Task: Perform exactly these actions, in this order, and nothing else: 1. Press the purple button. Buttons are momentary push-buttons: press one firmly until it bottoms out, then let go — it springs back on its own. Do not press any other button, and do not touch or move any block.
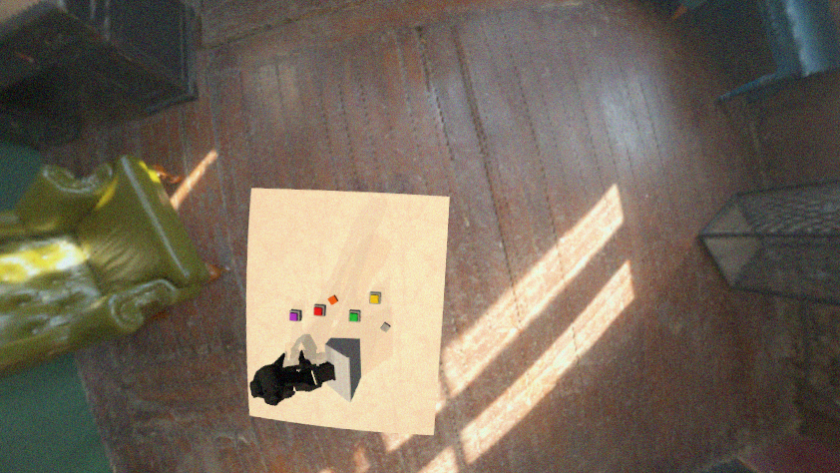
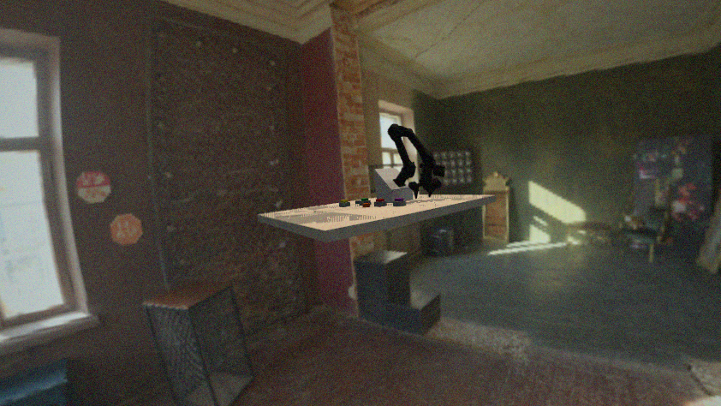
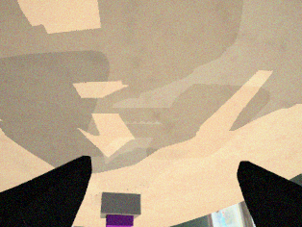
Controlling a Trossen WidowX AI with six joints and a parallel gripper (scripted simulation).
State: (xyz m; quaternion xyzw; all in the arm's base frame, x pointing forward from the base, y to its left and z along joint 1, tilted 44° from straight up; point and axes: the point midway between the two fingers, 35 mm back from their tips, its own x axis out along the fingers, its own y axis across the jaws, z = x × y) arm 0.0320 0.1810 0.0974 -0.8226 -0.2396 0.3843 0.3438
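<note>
The purple button (image 1: 294, 315) (image 2: 399, 200) (image 3: 119, 220) sits on a dark grey base on the pale table (image 1: 293, 235) (image 2: 312, 222). It is the leftmost button in the top view, and it is partly cut off at the bottom edge of the wrist view. Its cap stands up from its base. My gripper (image 1: 291, 353) (image 2: 422, 194) (image 3: 165, 167) is open with nothing between its fingers. It hangs above the table, short of the purple button on the arm's side, and does not touch it.
A red button (image 1: 318, 311) (image 2: 379, 200), a green button (image 1: 354, 316) and a yellow button (image 1: 374, 298) (image 2: 343, 201) stand to the right of the purple one in the top view. An orange block (image 1: 333, 299) (image 2: 366, 205), a grey block (image 1: 385, 326) and a grey wedge (image 1: 337, 367) (image 2: 385, 185) are also there.
</note>
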